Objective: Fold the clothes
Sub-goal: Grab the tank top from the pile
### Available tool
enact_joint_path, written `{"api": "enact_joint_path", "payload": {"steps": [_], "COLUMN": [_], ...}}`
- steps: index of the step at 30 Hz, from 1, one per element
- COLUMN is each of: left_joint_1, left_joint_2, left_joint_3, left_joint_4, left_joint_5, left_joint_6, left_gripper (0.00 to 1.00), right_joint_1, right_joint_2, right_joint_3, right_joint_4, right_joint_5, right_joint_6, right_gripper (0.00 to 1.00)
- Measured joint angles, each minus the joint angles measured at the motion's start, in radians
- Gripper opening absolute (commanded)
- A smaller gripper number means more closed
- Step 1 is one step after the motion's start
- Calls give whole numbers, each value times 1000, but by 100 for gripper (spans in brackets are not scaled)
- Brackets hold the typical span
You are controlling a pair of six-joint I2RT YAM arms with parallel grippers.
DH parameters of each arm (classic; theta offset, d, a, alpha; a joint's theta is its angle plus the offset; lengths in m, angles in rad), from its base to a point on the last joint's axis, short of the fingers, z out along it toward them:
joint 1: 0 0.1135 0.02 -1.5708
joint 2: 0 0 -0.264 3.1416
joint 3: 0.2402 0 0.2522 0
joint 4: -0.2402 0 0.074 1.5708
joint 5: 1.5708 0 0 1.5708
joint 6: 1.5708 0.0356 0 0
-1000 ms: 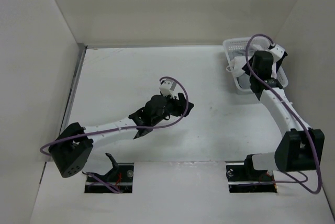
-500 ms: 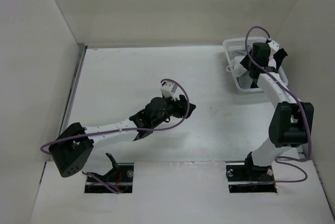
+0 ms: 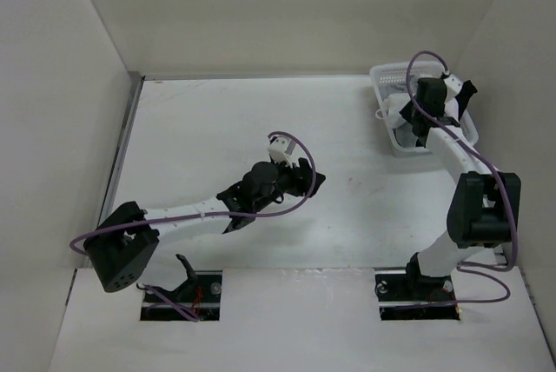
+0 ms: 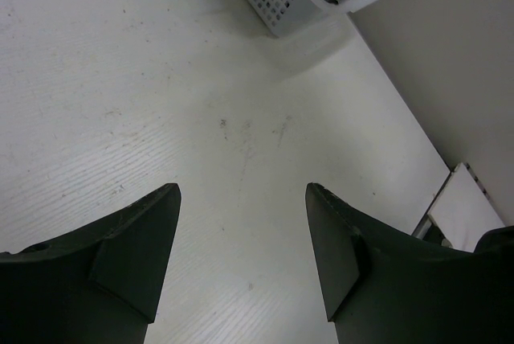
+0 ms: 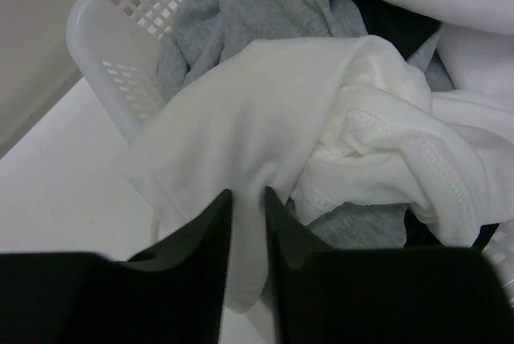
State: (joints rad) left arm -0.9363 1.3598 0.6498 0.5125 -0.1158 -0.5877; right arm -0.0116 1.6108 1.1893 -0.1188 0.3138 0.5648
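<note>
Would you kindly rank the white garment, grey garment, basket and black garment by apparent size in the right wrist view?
1. white garment
2. grey garment
3. basket, only a corner in view
4. black garment, mostly covered

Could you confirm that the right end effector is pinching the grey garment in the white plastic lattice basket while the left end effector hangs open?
Not quite: the right wrist view shows the right end effector closing on the plain white thin-fabric garment, not the grey garment. It is in the white plastic lattice basket, and the left end effector hangs open.
</note>
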Motion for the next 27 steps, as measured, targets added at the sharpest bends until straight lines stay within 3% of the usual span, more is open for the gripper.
{"api": "enact_joint_path", "payload": {"steps": [2,10,16,21,24,26,27], "left_joint_1": [0,0,0,0,0,0,0], "left_joint_2": [1,7,18,25,29,39,44], "left_joint_3": [0,0,0,0,0,0,0], "left_joint_4": [0,0,1,0,1,1,0], "left_joint_5": [0,-1,-1,-1,-1,-1,-1], "left_joint_6": [0,0,0,0,0,0,0], "left_gripper": [63,63,63,63,63,63,63], "right_joint_1": [2,13,1,-14,-15,-15,-14], "right_joint_2": [-10,-133,-90,-38,-29,-30,-30], "right_joint_3": [-14,-118,-108,-98,-91,-89,-88], "right_joint_4": [0,10,30,31,32,41,45], "right_joint_5": [4,37,4,-28,-45,-48,-48], "right_joint_6": [10,26,23,17,15,14,11], "right_gripper": [51,35,37,26,28,38,38]}}
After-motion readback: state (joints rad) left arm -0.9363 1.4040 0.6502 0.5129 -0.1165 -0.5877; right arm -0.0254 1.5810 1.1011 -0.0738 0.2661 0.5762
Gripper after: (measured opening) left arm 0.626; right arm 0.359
